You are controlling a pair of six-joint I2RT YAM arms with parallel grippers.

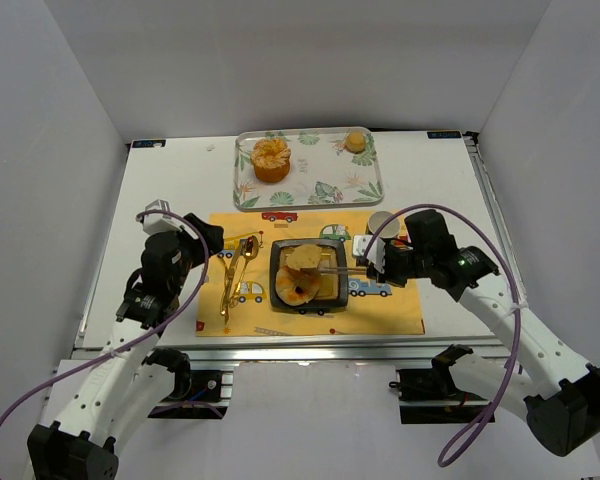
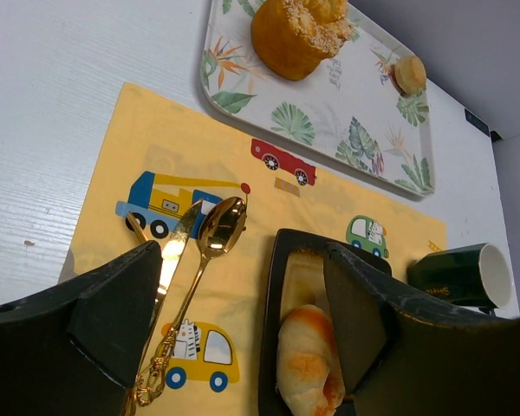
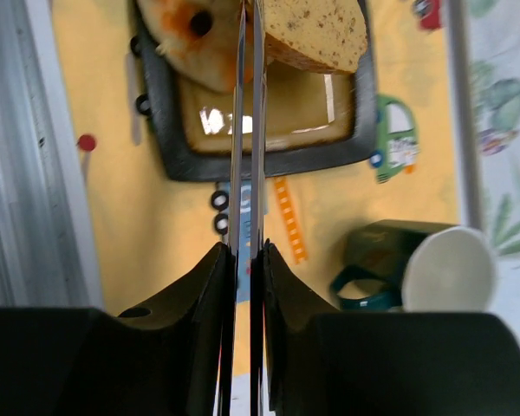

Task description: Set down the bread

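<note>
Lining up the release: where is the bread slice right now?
Top view, centre: the bread slice is pinched in the tongs held by the right gripper, over the far half of the dark plate, just behind the ring pastry.

A white table (image 1: 180,190) stands boxed in by plain pale grey walls (image 1: 300,60) on the left, back and right. A metal rail (image 1: 310,350) runs along its near edge. Light is soft and even.

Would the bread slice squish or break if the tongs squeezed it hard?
Probably squish: the bread slice looks holey and spongy, so likely soft and light. The thin tongs pinch only its edge, so it might tear or slip.
</note>
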